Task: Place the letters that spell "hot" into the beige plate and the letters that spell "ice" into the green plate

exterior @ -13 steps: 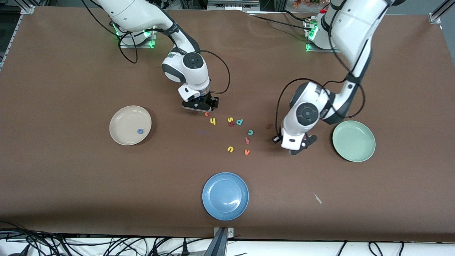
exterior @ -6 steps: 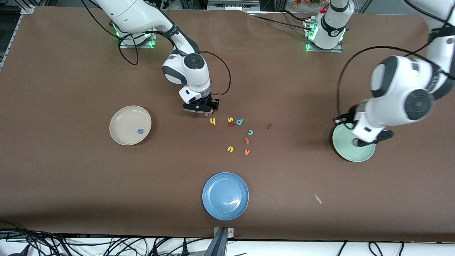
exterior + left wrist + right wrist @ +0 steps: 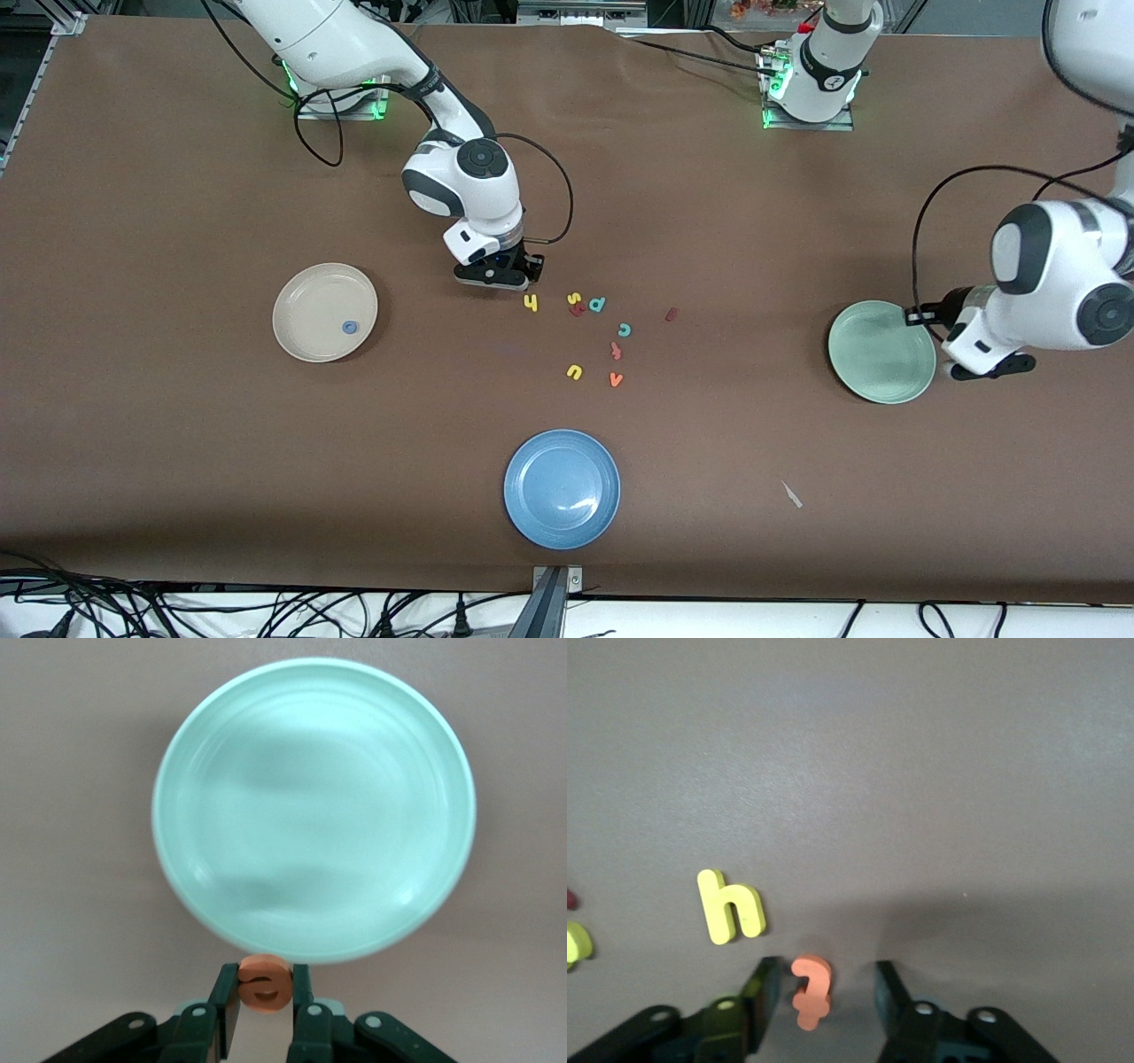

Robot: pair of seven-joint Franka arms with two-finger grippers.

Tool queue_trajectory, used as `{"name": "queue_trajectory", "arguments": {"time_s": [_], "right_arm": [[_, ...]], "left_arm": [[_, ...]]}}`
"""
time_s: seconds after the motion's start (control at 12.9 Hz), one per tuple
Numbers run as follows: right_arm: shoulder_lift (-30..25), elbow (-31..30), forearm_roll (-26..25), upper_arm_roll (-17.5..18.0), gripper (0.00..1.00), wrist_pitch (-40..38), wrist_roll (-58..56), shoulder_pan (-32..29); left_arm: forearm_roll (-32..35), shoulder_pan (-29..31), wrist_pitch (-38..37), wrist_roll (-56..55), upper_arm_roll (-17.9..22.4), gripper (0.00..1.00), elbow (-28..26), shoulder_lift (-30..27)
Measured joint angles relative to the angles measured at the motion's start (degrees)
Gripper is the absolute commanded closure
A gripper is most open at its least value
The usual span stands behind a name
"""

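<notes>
- worktop [image 3: 177, 461] is covered edge to edge with a matte brown sheet, pretty smooth apart from a wrinkle along the edge where the arm bases sit
- little pale scrap [image 3: 791, 494] lying on the brown cover, toward the left arm's end
- white ledge [image 3: 797, 616] along the camera-side edge, with a messy tangle of black cables [image 3: 133, 607] draped over it
- bare aluminium frame corners [image 3: 1091, 35] poke out at the worktop's corners
- lighting's soft and even, only faint shadows
</notes>
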Motion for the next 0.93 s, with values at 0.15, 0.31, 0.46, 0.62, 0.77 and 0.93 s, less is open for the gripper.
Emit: {"name": "queue_trajectory", "arguments": {"time_s": [0.15,0.31,0.46,0.62,0.77,0.93], "right_arm": [[-0.1,0.3,0.0,0.1,0.94,0.1,-0.1,0.0],[-0.1,0.3,0.0,0.0,0.94,0.0,-0.4,0.0],[-0.4,0.3,0.0,-0.6,0.94,0.0,-1.8,-0.3],[-1.9,-0.2,0.0,-1.3,0.94,-0.1,-6.3,-2.6],[-5.1,-2.4,0.0,-1.4,0.94,-0.4,-13.1,-7.0],[-8.9,-5.5,0.0,-1.4,0.94,-0.5,-18.9,-10.6]], "left_arm": [[0.1,0.4,4.5,0.0,0.0,0.67,-0.1,4.0],[0.1,1.0,6.4,0.0,0.0,0.0,-0.1,5.9],[0.1,1.1,6.2,0.1,-0.1,0.0,0.2,5.6],[0.1,1.1,2.5,0.1,-1.4,0.0,1.7,3.8],[-1.6,1.1,-3.8,-2.3,-5.5,0.0,4.0,0.2],[-5.4,0.8,-8.8,-7.0,-10.3,0.0,4.7,-4.8]]}}
